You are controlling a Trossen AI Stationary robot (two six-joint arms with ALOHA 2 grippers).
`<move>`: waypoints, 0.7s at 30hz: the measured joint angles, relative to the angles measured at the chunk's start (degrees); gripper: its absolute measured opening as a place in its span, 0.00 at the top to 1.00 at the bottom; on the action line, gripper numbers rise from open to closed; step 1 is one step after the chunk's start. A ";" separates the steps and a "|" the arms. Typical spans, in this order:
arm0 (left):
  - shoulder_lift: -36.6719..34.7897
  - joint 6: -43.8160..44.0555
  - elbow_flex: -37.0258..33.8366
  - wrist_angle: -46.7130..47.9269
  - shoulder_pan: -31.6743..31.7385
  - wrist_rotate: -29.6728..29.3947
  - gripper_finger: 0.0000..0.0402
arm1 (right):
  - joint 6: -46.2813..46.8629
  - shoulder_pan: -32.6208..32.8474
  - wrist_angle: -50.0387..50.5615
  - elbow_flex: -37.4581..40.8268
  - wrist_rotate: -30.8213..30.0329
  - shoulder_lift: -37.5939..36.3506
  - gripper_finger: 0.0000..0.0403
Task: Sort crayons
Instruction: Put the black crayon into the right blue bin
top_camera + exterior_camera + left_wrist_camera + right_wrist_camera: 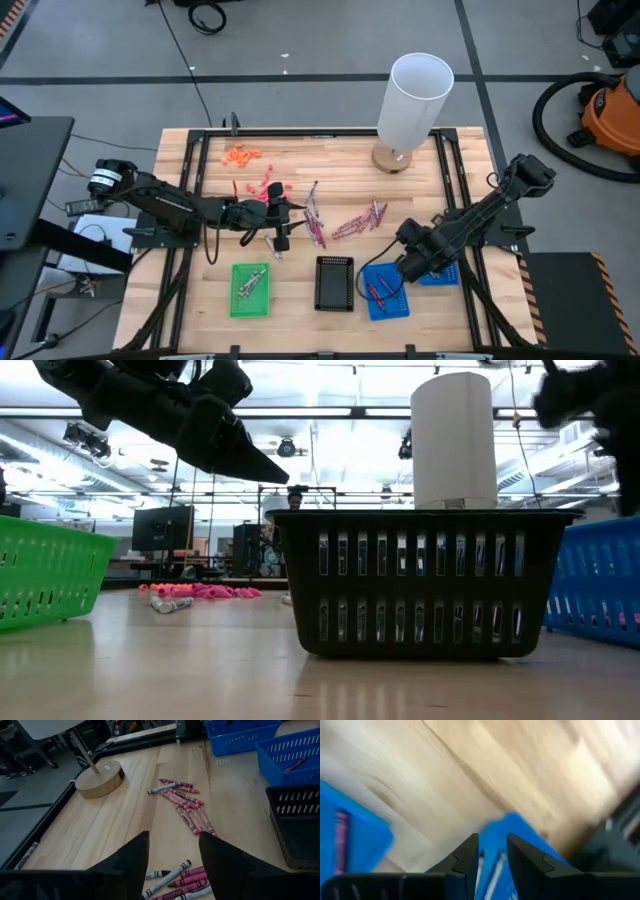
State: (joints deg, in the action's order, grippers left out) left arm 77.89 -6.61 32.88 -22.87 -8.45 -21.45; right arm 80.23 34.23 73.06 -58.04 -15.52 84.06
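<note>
Crayons lie loose on the wooden table: one cluster [315,225] beside my left gripper, another [360,222] mid-table, which also shows in the left wrist view [182,805]; short orange and pink pieces lie at the far left. My left gripper [282,228] is open and hovers over several silvery and pinkish-red crayons [172,877], which lie flat below its fingers. My right gripper [408,265] hangs over the blue trays. Its fingers [492,855] stand a narrow gap apart, with nothing plainly between them. Pinkish crayons [380,290] lie in the left blue tray, and silvery ones [250,285] in the green tray.
Along the near side stand a green tray [232,300], a black tray [335,297] and two blue trays [398,305] [445,275]. A white lamp with a round wooden base [392,158] stands at the far right, and dark rails run along the table's edges.
</note>
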 joint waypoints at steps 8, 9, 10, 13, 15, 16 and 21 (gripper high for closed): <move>0.00 -0.04 0.00 0.00 0.02 0.00 0.54 | -20.80 -4.82 -10.23 -3.46 -10.17 -0.06 0.73; 0.00 -0.04 0.00 0.00 0.02 0.00 0.54 | -23.43 -5.61 -12.00 -3.11 -10.55 -0.07 0.73; 0.00 -0.04 0.00 0.00 0.00 0.00 0.54 | -25.84 -6.46 -13.35 -2.67 -10.70 -0.08 0.73; 0.00 0.00 0.00 0.02 0.00 0.00 0.54 | -31.05 -8.61 -16.77 -1.45 -11.67 -0.06 0.73; 0.00 0.00 0.00 0.06 0.02 0.00 0.54 | -33.89 -9.73 -18.93 -1.02 -11.83 -0.06 0.73; 0.00 0.00 0.00 0.07 0.00 0.00 0.54 | -35.36 -10.30 -20.01 -0.74 -11.78 -0.06 0.73; 0.00 0.00 0.00 0.04 0.02 0.00 0.54 | -40.61 -14.18 -25.41 1.99 -11.00 -0.06 0.73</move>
State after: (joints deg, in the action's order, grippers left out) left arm 77.89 -6.61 32.88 -22.83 -8.43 -21.45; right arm 39.62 20.05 47.65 -56.05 -26.52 84.01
